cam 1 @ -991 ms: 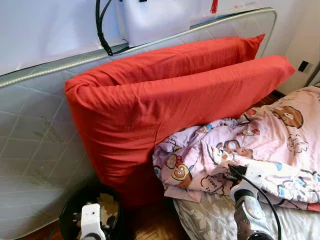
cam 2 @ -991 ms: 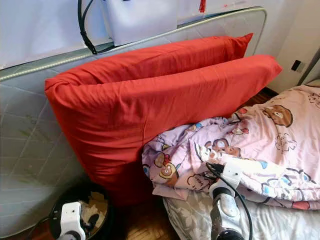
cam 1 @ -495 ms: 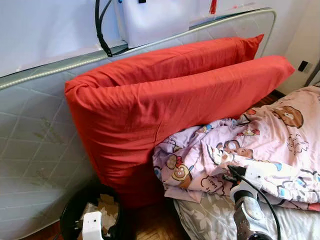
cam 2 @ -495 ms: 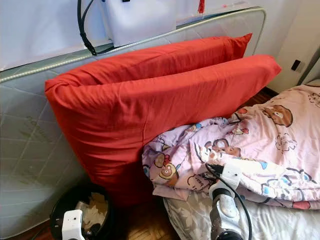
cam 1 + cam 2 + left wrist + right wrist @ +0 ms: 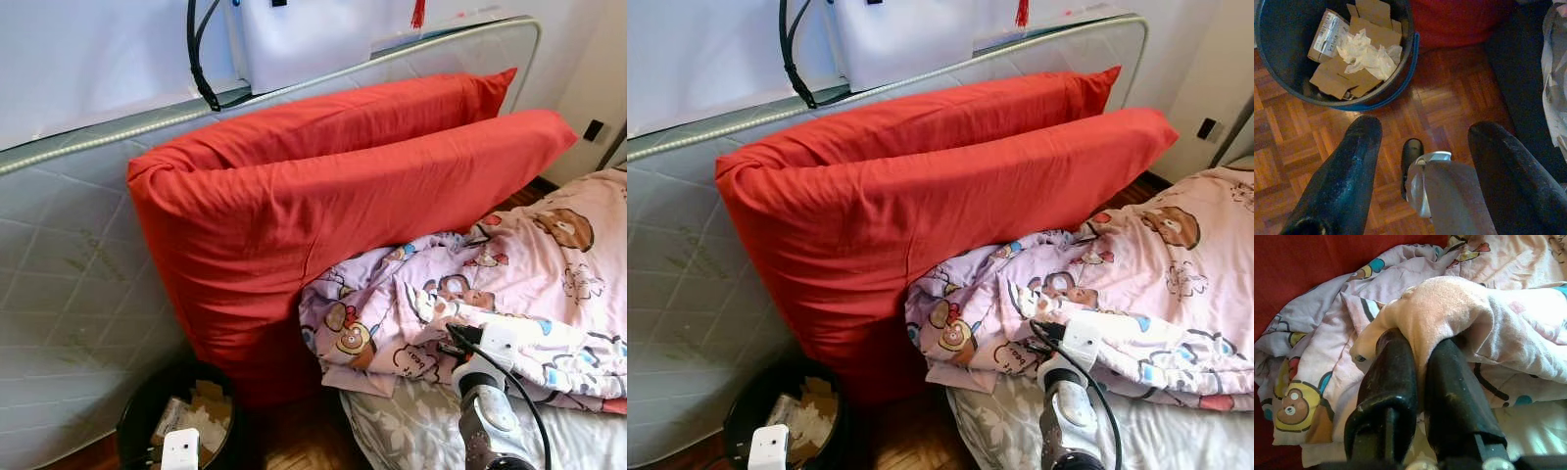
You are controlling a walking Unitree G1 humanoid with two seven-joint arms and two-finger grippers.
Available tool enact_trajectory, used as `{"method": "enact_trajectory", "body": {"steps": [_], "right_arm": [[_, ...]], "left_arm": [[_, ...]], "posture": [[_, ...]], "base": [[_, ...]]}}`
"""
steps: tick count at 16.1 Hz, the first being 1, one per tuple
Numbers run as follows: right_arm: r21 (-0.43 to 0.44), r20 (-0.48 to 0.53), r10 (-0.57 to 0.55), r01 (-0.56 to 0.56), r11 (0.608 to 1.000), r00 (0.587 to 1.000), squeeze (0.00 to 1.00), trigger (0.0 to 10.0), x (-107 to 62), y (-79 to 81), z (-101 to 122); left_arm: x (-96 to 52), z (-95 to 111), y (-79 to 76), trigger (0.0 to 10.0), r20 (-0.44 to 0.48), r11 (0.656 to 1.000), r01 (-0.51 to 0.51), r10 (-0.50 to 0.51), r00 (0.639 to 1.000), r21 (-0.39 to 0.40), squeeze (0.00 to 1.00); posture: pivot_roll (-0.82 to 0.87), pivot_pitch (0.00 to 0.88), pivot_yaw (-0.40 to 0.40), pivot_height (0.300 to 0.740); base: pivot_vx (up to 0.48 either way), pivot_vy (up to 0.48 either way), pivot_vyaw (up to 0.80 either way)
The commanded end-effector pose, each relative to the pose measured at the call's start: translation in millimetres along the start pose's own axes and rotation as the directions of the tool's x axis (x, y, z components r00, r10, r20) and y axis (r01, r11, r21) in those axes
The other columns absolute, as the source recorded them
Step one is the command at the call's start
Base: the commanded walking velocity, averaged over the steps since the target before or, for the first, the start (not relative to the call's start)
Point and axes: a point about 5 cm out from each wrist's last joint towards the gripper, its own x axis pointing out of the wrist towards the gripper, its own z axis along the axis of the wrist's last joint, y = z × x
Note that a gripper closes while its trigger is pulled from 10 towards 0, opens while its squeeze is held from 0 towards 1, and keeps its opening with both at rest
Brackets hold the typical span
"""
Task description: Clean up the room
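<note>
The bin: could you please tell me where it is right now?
The bin stands on the wooden floor at the lower left of the eye views, beside the red pillow and next to the left gripper.

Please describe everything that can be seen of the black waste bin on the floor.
The waste bin is round and dark, seemingly plastic, with a bluish rim. It stands upright on the parquet floor, between the leaning mattress and the red pillows, close to both. Inside lie torn brown cardboard pieces, a small printed box and crumpled white paper. The open left gripper hangs beside it, apart.
</note>
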Motion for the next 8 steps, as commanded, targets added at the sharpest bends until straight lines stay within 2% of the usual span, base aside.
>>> {"method": "enact_trajectory", "body": {"steps": [1, 3, 5, 8], "right_arm": [[-0.020, -0.014, 0.012, -0.012, 1.000, 1.000, 0.00, 10.0, 0.6, 0.5, 0], [-0.026, -0.006, 0.005, -0.005, 1.000, 1.000, 0.00, 10.0, 1.9, -3.4, 3], [-0.026, -0.004, 0.001, -0.002, 1.000, 1.000, 0.00, 10.0, 2.3, -4.5, 4], [-0.024, -0.006, 0.006, -0.006, 1.000, 1.000, 0.00, 10.0, 1.8, -0.6, 2]], "left_arm": [[-2.5, -11, 1.9, 10.0, -0.053, 1.000, -0.013, 0.013, 0.999, -0.004, 0.00], [-3.0, -15, -1.2, 10.0, -0.071, 1.000, -0.002, 0.002, 0.998, 0.001, 0.00], [-1.4, -11, -5.7, 10.0, -0.051, 1.000, 0.009, -0.009, 0.999, 0.002, 0.00], [-0.1, -7, -8.1, 10.0, -0.037, 1.000, 0.011, -0.011, 0.999, 0.001, 0.00]], "posture": [[0.00, 0.000, 0.014, 0.740], [0.00, 0.000, 0.010, 0.740], [0.00, 0.000, 0.006, 0.740], [0.00, 0.000, 0.006, 0.740]], "base": [[0.000, 0.000, 0.00], [0.000, 0.000, 0.00], [0.000, 0.000, 0.00], [0.000, 0.000, 0.00]]}}
